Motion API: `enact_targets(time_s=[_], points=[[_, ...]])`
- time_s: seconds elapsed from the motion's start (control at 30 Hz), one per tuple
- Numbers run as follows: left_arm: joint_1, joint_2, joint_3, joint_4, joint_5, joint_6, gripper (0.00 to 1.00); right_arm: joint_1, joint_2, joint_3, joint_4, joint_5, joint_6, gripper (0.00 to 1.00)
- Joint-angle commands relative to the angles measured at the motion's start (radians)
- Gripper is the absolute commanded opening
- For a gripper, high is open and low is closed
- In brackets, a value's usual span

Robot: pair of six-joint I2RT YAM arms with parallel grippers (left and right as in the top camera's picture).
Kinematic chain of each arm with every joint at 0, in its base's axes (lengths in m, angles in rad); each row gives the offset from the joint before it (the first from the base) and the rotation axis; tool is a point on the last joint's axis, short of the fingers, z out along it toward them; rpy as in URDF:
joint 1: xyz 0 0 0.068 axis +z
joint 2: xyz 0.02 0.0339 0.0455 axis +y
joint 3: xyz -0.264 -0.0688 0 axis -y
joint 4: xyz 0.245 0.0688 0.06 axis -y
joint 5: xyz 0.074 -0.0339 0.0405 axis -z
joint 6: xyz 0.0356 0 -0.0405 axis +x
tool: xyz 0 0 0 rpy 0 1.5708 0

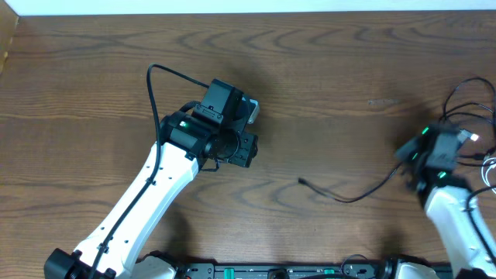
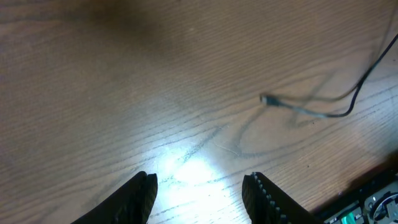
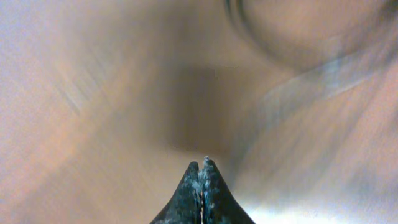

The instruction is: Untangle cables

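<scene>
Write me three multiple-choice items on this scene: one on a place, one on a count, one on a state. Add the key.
1. Where does the black cable's loose plug end lie?
A. in a drawer
B. on the bare table between the arms
C. under a box

2. How many robot arms show in the overhead view?
A. one
B. three
C. two

3. How does the left end effector stand?
A. open, nothing between its fingers
B. shut on a cable
C. shut on a white cloth

Key:
1 B: the plug rests on wood between both arms.
2 C: only the left arm and the right arm appear.
3 A: the left wrist view shows the fingers apart over bare wood.
</scene>
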Motion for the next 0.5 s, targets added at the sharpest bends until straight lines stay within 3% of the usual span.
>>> enact_targets(time_s=[0.0, 0.23, 0.33, 0.47], points=[[0.004, 0.000, 0.018, -0.004, -0.006, -0.009, 0.50, -0.064, -0.008, 0.169, -0.047, 0.055, -0.150, 0.01], [0.004, 0.001, 0.018, -0.004, -0.006, -0.009, 0.50, -0.167, -0.008, 0.302, -0.130, 0.035, -0.180, 0.01], [0.004, 0.001, 0.018, -0.003, -0.006, -0.009, 0.50, -0.172, -0.005, 0.303, -0.221, -0.135, -0.222, 0.03], [0.004, 0.001, 0.018, 0.000, -0.006, -0.009, 0.50, -0.147, 0.017, 0.301, -0.407, -0.544, -0.355, 0.18]])
